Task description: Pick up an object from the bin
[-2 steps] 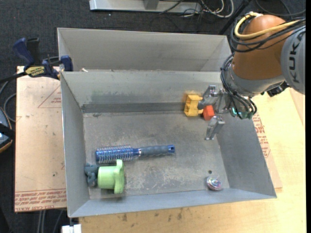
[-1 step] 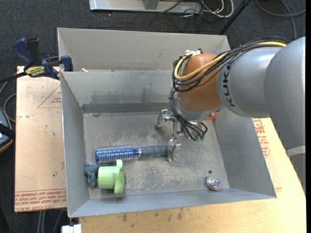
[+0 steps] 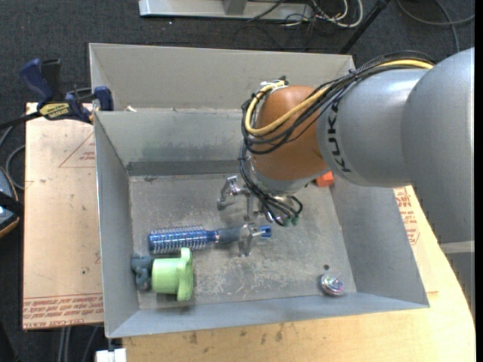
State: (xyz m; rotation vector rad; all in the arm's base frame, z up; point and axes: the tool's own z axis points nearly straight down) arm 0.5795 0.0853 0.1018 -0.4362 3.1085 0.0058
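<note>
Over the blue brush [image 3: 181,239] handle, the arm [image 3: 392,127] hangs wrist-down.

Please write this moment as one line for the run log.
hand: down at handle of blue brush | brush: flat on bin floor | green cylinder, small silver thing: apart

From my station, the one marking I can read is the black lettering "KUKA" [image 3: 333,146], running sideways along the grey arm [image 3: 392,127] just behind its orange wrist cover [image 3: 290,138]. Nothing else is legible to me.
</note>
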